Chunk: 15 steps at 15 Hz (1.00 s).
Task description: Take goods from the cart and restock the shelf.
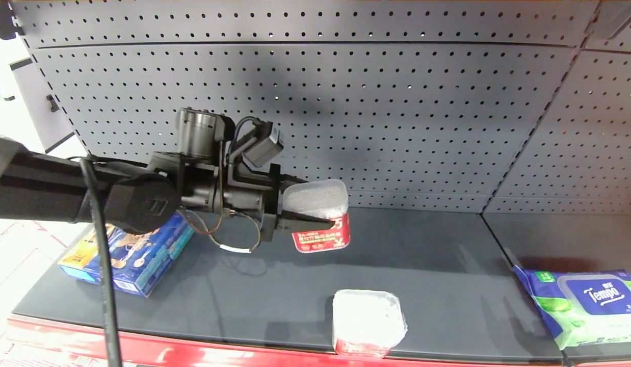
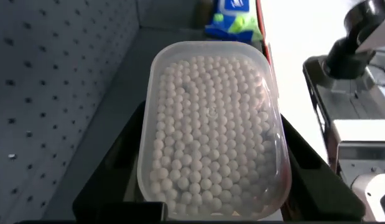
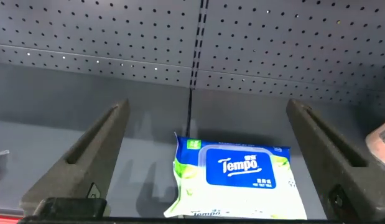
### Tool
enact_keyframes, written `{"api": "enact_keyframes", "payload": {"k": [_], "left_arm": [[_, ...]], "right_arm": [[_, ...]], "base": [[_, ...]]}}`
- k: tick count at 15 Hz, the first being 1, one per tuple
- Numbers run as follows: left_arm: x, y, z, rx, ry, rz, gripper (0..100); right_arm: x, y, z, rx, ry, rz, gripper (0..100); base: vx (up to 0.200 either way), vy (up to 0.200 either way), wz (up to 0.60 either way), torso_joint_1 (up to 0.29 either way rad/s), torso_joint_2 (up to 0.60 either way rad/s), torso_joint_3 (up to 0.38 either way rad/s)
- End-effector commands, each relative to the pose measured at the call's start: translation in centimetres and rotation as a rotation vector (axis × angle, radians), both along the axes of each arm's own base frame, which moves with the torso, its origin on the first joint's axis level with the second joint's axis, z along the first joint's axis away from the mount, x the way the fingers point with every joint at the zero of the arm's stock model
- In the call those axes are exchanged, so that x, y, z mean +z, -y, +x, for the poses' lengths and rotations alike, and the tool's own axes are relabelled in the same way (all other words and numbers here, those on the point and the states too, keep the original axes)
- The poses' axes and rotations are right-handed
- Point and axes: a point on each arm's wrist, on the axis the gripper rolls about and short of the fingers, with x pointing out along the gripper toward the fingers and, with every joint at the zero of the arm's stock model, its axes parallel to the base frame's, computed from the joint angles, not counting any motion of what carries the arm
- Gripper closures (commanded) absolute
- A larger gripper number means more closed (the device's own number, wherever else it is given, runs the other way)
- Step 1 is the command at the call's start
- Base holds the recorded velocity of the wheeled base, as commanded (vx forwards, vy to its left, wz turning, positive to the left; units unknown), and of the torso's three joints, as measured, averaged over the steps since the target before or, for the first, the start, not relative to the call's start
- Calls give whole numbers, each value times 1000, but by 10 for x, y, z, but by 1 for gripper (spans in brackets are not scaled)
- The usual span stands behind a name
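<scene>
The left gripper (image 1: 320, 202) had its two dark fingers (image 1: 306, 221) clamped on opposite sides of a clear plastic tub of white cotton swabs with a red label. It held the tub upright low over the middle-left of the shelf (image 1: 438, 265); whether the base touched the board could not be told. The right gripper (image 3: 208, 155) stood with its fingers (image 3: 92, 155) spread wide and nothing between them, above a green and blue wet wipes pack (image 3: 239, 180) lying flat at the right end of the shelf. A second tub of cotton swabs stood at the near edge, well apart from the held one. A blue box (image 1: 137, 252) lay flat at the left end. The board was dark grey with a red front strip (image 1: 193, 351), backed by a grey pegboard panel (image 1: 346, 102).
</scene>
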Motion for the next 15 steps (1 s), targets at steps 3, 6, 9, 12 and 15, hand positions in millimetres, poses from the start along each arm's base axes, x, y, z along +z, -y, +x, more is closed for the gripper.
{"api": "enact_keyframes", "payload": {"k": [3,6,9,12,15], "left_arm": [[-38,30,7,-68,-29,48,100],[-46,46,14,-85,-21,54,100],[-53,56,24,-96,7,52,100],[-63,69,31,-113,8,55,100],[-67,75,38,-116,21,51,100]], "right_arm": [[-1,0,0,-10,-2,0,0],[1,1,1,-20,1,-1,0],[3,1,1,-20,7,-2,0],[4,1,1,-20,8,-4,0],[5,1,1,-20,7,-3,0]], "base": [[0,0,0,0,0,0],[0,0,0,0,0,0],[0,0,0,0,0,0],[0,0,0,0,0,0],[0,0,0,0,0,0]]}}
